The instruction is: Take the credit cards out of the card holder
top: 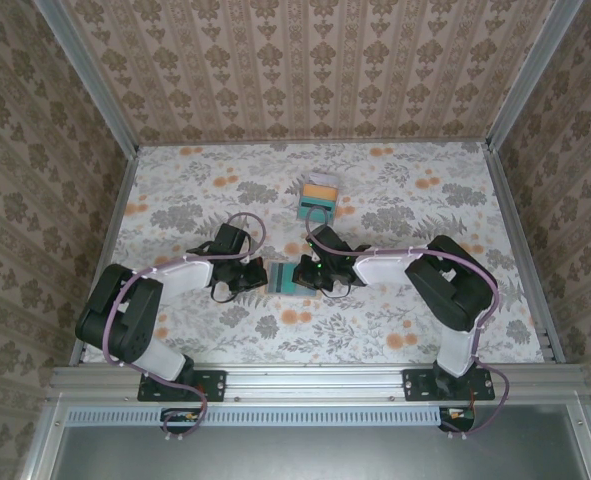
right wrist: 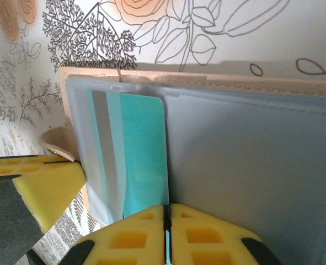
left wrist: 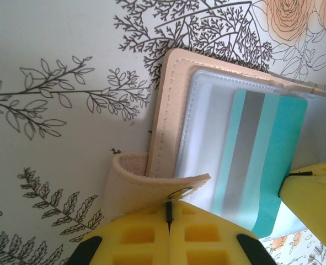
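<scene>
The right pincer (right wrist: pixel 165 212) has its pads pressed together on an edge of the teal card (right wrist: pixel 143 154), and a sliver of teal shows in the seam between them. The left pincer (left wrist: pixel 168 212) is likewise closed, nipping what looks like the snap strap (left wrist: pixel 151 176) of the holder (left wrist: pixel 171 110), which would steady it.

The holder lies open near the middle of the table (top: pixel 195 190), a little toward the near edge, between the two arms. The card sits in a clear sleeve (right wrist: pixel 251 165) on one panel. Other cards (top: pixel 318 197) lie stacked nearer the far edge, well apart.

The card looks light, stiff and slick. The sleeve is soft and likely to cling, so the card should be slid straight out along its short side. The best hold is on the free edge, with the pads flat on both faces. A skewed pull could drag the light holder along.
</scene>
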